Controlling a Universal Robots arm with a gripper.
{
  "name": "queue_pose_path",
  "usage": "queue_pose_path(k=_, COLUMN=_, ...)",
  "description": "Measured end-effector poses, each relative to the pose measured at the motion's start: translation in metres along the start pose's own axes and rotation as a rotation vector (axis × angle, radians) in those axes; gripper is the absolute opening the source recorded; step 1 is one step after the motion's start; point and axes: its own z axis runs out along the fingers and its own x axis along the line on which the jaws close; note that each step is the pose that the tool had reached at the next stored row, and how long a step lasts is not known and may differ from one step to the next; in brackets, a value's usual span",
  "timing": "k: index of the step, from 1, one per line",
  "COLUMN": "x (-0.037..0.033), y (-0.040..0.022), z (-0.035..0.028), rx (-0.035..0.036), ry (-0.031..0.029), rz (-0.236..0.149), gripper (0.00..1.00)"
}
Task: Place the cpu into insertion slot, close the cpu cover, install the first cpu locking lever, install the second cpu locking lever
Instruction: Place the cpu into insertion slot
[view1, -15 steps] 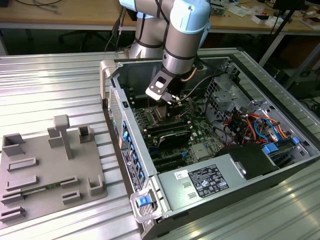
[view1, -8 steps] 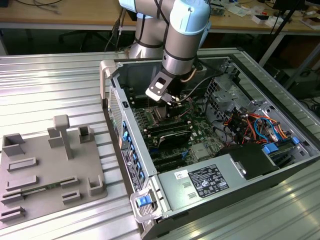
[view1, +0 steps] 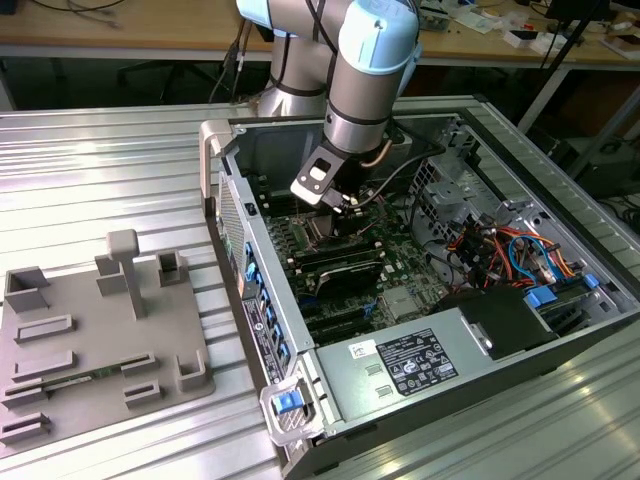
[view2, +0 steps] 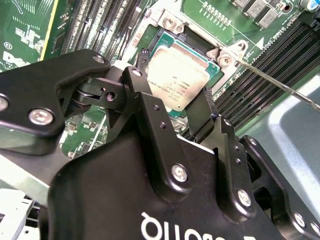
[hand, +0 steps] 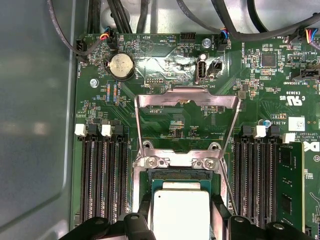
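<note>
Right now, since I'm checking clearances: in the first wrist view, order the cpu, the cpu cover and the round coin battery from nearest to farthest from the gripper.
1. cpu, gripped between the fingers of the gripper.
2. cpu cover, raised open, hinged just beyond the cpu.
3. coin battery, past the cover's far edge.

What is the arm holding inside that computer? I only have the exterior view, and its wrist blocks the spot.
Observer: In the second wrist view, the pincer is clamped on two opposite edges of the cpu.
Operator: Where is that chip now?
Observer: In the first wrist view it sits right over the insertion slot.
Operator: Is the lid shut?
Observer: No, the cpu cover is swung open, away from the slot.
</note>
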Motion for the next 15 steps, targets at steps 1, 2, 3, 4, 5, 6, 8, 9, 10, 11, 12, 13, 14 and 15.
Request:
queue_pose_path(k=1, x=0.0000, y=0.0000, z=0.0000, rx=0.0001, ry=0.0000, rz=0.000, gripper=0.55)
queue_pose_path(k=2, x=0.0000, y=0.0000, z=0.0001, rx=0.0000, ry=0.0000, rz=0.000, gripper=0.55)
queue_pose_path(k=3, x=0.0000, y=0.0000, z=0.0001, rx=0.0001, ry=0.0000, rz=0.000, gripper=0.55)
queue_pose_path(k=4, x=0.0000, y=0.0000, z=0.0001, rx=0.0000, ry=0.0001, rz=0.000, gripper=0.55)
queue_pose_path(k=5, x=0.0000, y=0.0000, z=0.0001, rx=0.0000, ry=0.0000, rz=0.000, gripper=0.55)
queue_pose_path(k=6, x=0.0000, y=0.0000, z=0.0001, rx=0.0000, ry=0.0001, rz=0.002, gripper=0.55)
queue_pose_path(k=8, x=0.0001, y=0.0005, z=0.0002, rx=0.0000, ry=-0.0002, rz=0.013, gripper=0.55)
queue_pose_path(k=9, x=0.0001, y=0.0007, z=0.0002, rx=0.0001, ry=-0.0008, rz=0.022, gripper=0.55)
queue_pose_path(k=10, x=0.0001, y=0.0008, z=0.0002, rx=0.0003, ry=-0.0014, rz=0.034, gripper=0.55)
queue_pose_path(k=11, x=0.0001, y=0.0008, z=0.0002, rx=0.0004, ry=-0.0018, rz=0.038, gripper=0.55)
queue_pose_path(k=12, x=0.0001, y=0.0008, z=0.0003, rx=0.0005, ry=-0.0019, rz=0.038, gripper=0.55)
queue_pose_path(k=13, x=0.0001, y=0.0009, z=0.0004, rx=0.0005, ry=-0.0018, rz=0.038, gripper=0.55)
queue_pose_path(k=14, x=0.0001, y=0.0009, z=0.0005, rx=0.0005, ry=-0.0018, rz=0.037, gripper=0.55)
queue_pose_path(k=15, x=0.0002, y=0.0009, z=0.0007, rx=0.0005, ry=-0.0015, rz=0.031, gripper=0.55)
